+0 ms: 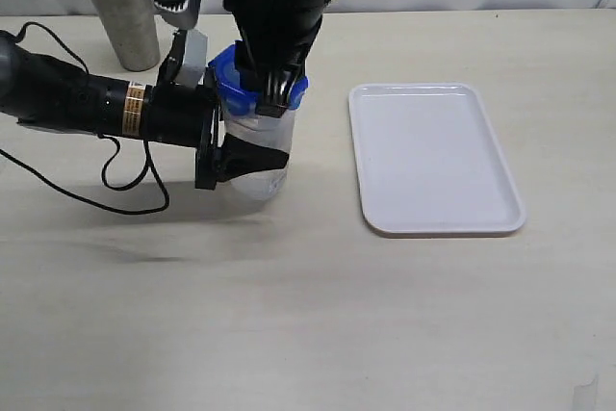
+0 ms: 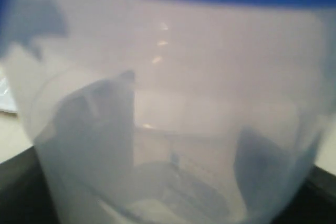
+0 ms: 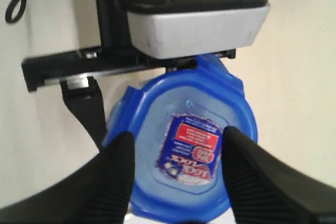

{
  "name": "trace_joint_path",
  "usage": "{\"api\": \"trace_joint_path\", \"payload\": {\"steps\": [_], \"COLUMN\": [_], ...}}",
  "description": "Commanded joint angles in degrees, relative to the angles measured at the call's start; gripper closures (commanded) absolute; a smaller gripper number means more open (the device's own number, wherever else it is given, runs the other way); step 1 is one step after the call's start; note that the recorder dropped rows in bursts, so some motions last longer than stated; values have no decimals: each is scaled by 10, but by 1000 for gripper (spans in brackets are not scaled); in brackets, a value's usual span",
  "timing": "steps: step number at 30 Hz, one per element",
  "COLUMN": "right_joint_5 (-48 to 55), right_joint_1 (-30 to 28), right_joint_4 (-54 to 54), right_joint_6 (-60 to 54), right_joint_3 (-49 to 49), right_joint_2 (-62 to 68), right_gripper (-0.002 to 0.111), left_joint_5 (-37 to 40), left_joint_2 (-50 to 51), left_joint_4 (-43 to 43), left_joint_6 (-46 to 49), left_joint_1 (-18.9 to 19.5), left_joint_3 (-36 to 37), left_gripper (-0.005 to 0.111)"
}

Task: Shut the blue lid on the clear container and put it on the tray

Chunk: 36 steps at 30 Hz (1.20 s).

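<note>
The left gripper (image 1: 258, 159) clamps the clear container (image 1: 260, 184), blue lid (image 1: 226, 79) atop; right gripper (image 3: 177, 145) spread above.

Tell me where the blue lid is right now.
In the exterior view it is left of centre: the blue lid sits atop the clear container, left of the tray, directly under the right gripper.
</note>
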Motion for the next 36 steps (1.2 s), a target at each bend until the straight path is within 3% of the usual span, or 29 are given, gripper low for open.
{"api": "trace_joint_path", "payload": {"steps": [1, 3, 8, 14, 22, 34, 36], "right_joint_5": [-39, -58, -58, -52, -45, -21, -12], "right_joint_1": [-1, -1, -1, -1, -1, -1, -1], "right_joint_4": [7, 7, -9, -96, -92, -79, -79], "right_joint_6": [119, 174, 197, 280, 283, 283, 283], "right_joint_3": [2, 2, 2, 2, 2, 2, 2], "right_joint_2": [-14, -11, 15, 42, 50, 50, 51], "right_gripper": [60, 67, 103, 103, 103, 103, 103], "left_joint_5": [-23, -23, -23, -23, -23, -23, -23], "left_joint_2": [17, 17, 17, 17, 20, 54, 54], "left_joint_4": [-78, -78, -66, -58, -61, -130, -130], "left_joint_6": [-1, 3, 10, 21, 60, 72, 68], "left_joint_1": [0, 0, 0, 0, -12, -17, -17], "left_joint_3": [-2, -2, -2, -2, -2, -2, -2], "left_gripper": [107, 107, 107, 107, 107, 106, 98]}}
